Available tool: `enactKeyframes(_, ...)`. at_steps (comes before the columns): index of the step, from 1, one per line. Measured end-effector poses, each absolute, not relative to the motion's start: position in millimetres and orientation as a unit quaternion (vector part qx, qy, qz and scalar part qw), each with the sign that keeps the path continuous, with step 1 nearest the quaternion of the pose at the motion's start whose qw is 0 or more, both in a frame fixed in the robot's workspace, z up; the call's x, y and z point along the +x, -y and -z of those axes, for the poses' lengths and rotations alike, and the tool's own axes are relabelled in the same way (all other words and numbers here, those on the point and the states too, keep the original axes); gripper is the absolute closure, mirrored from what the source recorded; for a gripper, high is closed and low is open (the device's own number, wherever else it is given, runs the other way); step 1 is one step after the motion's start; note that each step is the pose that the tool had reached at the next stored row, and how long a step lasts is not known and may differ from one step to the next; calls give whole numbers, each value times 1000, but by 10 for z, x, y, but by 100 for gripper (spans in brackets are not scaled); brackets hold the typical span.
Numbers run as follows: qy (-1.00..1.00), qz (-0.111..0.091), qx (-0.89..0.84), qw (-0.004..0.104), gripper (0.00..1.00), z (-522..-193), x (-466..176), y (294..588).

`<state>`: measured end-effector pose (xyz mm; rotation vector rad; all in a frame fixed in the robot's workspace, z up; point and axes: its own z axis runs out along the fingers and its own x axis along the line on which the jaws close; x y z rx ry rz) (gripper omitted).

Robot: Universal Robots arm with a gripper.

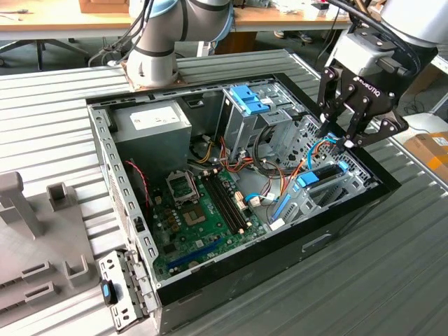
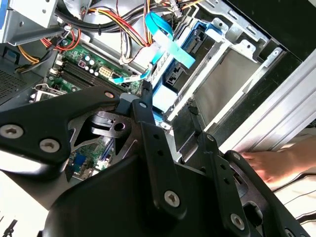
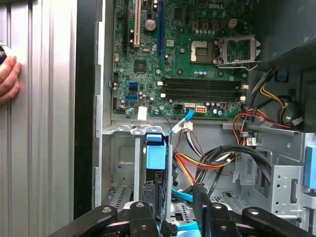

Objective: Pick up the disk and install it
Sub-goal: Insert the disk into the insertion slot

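In the first wrist view, the flat black disk in blue plastic rails (image 3: 155, 158) sits partly hidden behind the black gripper (image 3: 174, 197); the frame's edge crops a person's hand (image 3: 7, 79).

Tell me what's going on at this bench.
A Universal Robots arm is working inside an open computer case. Its gripper hangs over the drive bay at the exterior view's right end of the case, with the jaws apart and holding nothing. The disk, black with blue rails, sits in that bay just beneath the fingertips. A person's hand rests on the ribbed metal table beside the case.
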<state>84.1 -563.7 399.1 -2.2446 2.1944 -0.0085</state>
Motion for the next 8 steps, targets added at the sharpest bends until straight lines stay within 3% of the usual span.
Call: enactKeyframes(8, -696, 1, -718, 0, 56, -3989, 1109, 5616)
